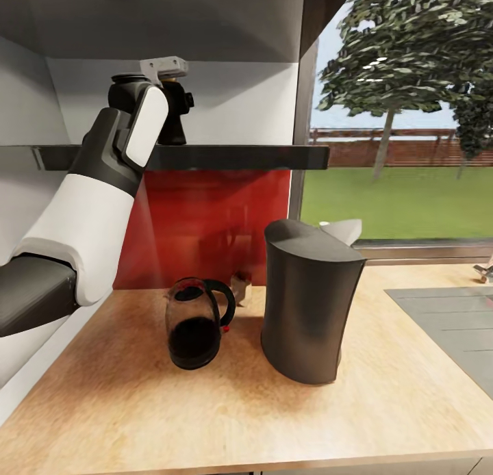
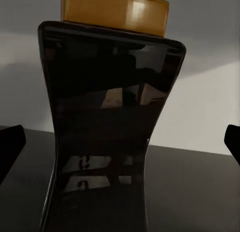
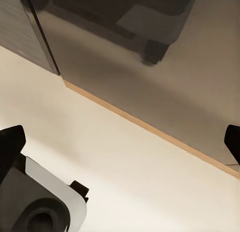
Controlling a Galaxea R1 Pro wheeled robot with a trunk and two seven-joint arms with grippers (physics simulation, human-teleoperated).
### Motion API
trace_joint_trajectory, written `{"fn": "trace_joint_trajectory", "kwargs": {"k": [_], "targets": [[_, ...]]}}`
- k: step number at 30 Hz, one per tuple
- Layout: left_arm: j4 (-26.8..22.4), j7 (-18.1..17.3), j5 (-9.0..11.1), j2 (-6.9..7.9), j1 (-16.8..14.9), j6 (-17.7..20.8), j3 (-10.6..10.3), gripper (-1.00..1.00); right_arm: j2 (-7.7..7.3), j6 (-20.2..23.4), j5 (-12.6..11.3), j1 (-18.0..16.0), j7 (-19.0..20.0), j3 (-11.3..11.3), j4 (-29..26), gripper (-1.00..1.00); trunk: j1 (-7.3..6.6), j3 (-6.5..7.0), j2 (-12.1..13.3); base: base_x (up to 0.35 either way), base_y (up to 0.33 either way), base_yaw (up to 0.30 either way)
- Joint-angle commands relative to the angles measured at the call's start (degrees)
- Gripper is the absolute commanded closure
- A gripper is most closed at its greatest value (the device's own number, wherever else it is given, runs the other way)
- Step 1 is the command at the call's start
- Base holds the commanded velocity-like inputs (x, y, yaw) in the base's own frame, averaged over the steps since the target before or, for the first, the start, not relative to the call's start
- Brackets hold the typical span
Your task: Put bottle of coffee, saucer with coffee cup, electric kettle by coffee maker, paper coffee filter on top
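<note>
2 open fingers of the left gripper (image 2: 120, 142) flank the bottle of coffee (image 2: 107, 137) standing on the shelf (image 1: 226, 157). I'd center, squeeze its waist, then lift straight before swinging down beside the coffee maker (image 1: 311, 300).

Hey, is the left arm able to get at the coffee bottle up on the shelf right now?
Probably yes. The left hand is raised to the shelf, its fingertips spread open on either side of the coffee bottle, which stands upright directly ahead. Nothing sits between hand and bottle.
</note>
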Motion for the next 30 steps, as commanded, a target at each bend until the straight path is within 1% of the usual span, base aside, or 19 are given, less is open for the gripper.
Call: {"fn": "trace_joint_trajectory", "kwargs": {"k": [1,7,12,23,30], "targets": [[0.0,0.5,0.6,0.03,-0.1,0.1,-0.1,-1.00,0.02,-0.2,-0.6,-0.1,0.5,0.3,0.1,-1.00,0.02,-0.10,-0.1,0.011,0.000,0.000],[0.0,0.6,0.6,0.03,-0.1,0.1,-0.2,-1.00,0.02,-0.2,-0.6,-0.1,0.5,0.3,0.1,-1.00,0.02,-0.10,-0.1,0.021,0.000,0.000],[0.0,0.6,0.6,0.03,-0.1,0.1,-0.2,-1.00,0.02,-0.2,-0.6,-0.1,0.5,0.3,0.2,-1.00,0.02,-0.10,-0.1,0.181,0.000,0.000],[0.1,0.6,0.6,0.03,-0.1,0.1,-0.2,-1.00,0.01,-0.2,-0.6,-0.1,0.5,0.3,0.1,-1.00,0.02,-0.10,-0.1,0.034,0.000,0.000],[0.4,0.6,0.6,0.03,-0.1,0.1,-0.2,-1.00,-0.02,-0.2,-0.6,-0.1,0.5,0.3,0.1,-1.00,0.02,-0.10,-0.1,0.110,0.000,0.000]]}}
